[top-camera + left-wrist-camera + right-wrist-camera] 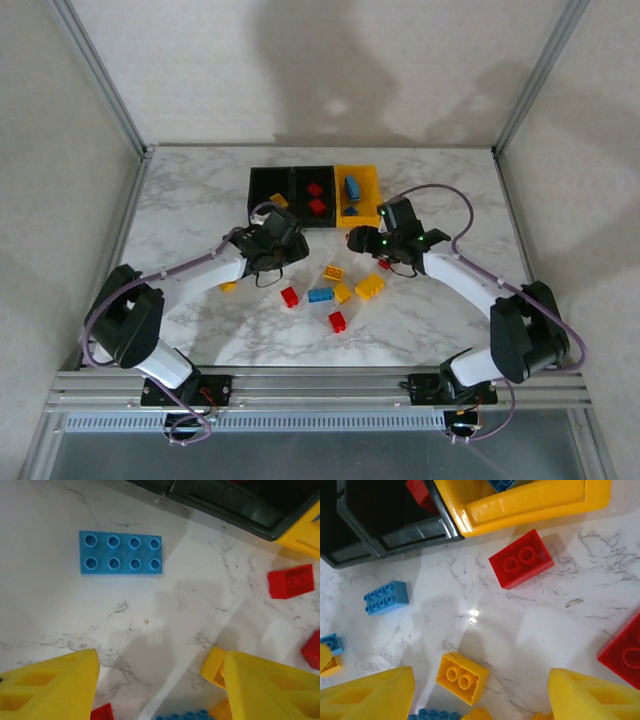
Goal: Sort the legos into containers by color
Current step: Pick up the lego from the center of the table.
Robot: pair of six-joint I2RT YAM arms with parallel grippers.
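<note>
The left arm (190, 275) stretches from its base at the near edge up and to the right, low over the marble table (180, 200), and the left gripper (285, 242) hangs just in front of the two black bins (270, 183). Over to its wrist camera: the left gripper (160, 662) has its yellow fingers (50, 687) spread wide, with nothing held between them. A flat blue brick (120, 552) with eight studs lies ahead, well clear of the fingers. A small yellow brick (214, 666) sits right at the inner edge of the finger on the picture's right; touching or not, I can't tell. Now the right arm (470, 280): elbow folded back at the right edge, forearm running in toward the middle, right gripper (362, 240) poised just in front of the yellow bin (365, 170). From its own wrist camera the right gripper (482, 680) is spread apart too, and empty. A two-stud yellow piece (462, 676) lies on the table in the gap, nearer the finger on the picture's left and clear of both. A red brick (521, 558) rests just beside the yellow bin (530, 502), and a blue one (386, 597) lies near the black bin. As for the sorting: two red bricks (316, 197) are in the middle black bin, blue bricks (352, 187) are in the yellow bin, and loose bricks (320, 294) in yellow, blue and red lie clustered on the table between the two arms.
</note>
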